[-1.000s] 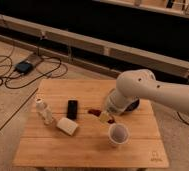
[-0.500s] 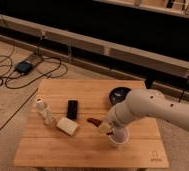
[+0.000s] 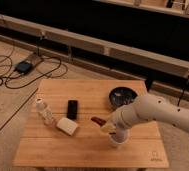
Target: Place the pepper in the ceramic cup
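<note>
Pepper (image 3: 97,120) is held in the air near the cup (image 3: 117,141), long axis running into the gripper (image 3: 108,128) above the rim.

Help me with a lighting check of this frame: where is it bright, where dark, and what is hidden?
Camera view: warm light falls evenly on the wooden table, and the background is nearly black. Camera view: the gripper, low over the ceramic cup, covers part of it; the pepper juts out beside the gripper, dark against the wood.
</note>
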Tool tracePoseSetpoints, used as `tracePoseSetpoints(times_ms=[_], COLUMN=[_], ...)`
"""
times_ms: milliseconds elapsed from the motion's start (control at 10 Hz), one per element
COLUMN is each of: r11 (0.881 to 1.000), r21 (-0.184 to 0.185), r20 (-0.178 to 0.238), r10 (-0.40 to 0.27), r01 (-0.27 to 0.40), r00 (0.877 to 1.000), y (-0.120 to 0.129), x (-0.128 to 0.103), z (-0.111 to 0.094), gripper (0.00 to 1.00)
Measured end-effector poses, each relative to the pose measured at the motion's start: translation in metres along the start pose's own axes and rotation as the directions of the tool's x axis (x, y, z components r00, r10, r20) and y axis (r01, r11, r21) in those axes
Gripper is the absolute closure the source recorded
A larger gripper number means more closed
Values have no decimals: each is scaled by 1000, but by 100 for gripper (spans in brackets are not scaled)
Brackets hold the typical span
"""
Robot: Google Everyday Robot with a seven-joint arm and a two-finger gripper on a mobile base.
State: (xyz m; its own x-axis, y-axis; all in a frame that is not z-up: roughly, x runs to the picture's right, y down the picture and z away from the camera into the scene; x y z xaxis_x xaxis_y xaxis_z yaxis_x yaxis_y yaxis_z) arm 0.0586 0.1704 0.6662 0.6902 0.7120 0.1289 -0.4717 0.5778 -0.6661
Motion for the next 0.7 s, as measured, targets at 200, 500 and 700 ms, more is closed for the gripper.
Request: tracePoseSetpoints(times_ms=[200, 500, 700], r11=[1000, 999, 998], r21=[12, 10, 12], r20=[22, 31, 35], r10=[0, 33, 54], r01=[-1, -33, -54], r00=[1000, 999, 998], y=[-14, -23, -28], x=[0, 14, 23], z=[3, 7, 7], gripper=[94, 94, 94])
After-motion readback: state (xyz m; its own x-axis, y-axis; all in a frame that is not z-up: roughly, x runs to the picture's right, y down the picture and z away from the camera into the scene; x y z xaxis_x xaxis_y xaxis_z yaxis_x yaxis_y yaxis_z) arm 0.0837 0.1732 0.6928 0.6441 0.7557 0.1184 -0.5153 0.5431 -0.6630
